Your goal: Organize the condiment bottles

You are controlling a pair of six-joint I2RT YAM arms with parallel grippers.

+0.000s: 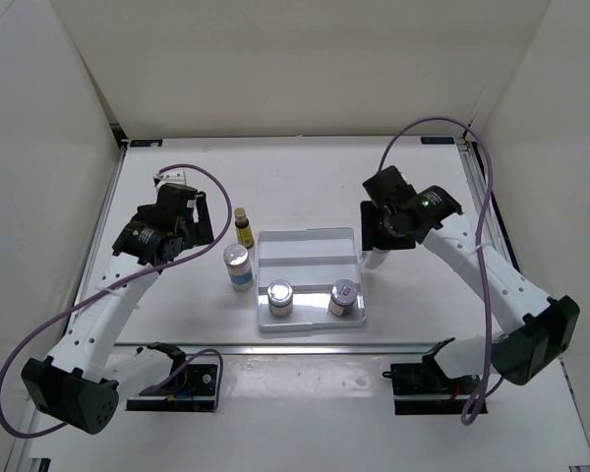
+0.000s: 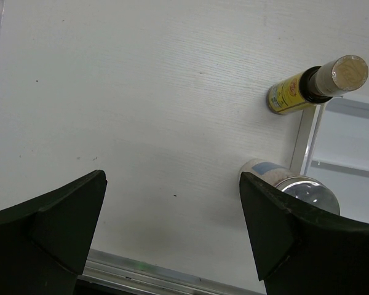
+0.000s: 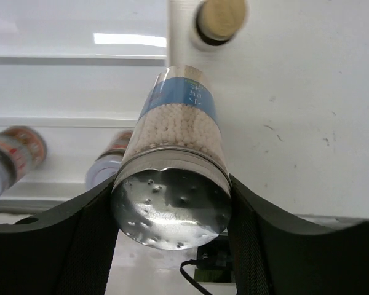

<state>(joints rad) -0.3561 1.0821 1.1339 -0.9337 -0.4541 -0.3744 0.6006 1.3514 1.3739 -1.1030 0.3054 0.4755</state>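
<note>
Gripping the blue-label bottle [image 3: 178,117] high up near its shiny cap, my right gripper [image 3: 172,190] has a finger pressed against each side, just right of the tray [image 1: 305,258]. So high a hold could let the bottle swing or slip as I lift, clipping the tray wall or the tan-capped bottle [image 3: 220,18] beyond it. My left gripper [image 2: 172,227] hangs wide open, holding nothing.

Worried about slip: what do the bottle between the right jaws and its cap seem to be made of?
The bottle looks like clear, smooth plastic, possibly glass: white granules show through its wall. Its cap looks like thin, shiny metal: mirror-bright silver with small dents.
</note>
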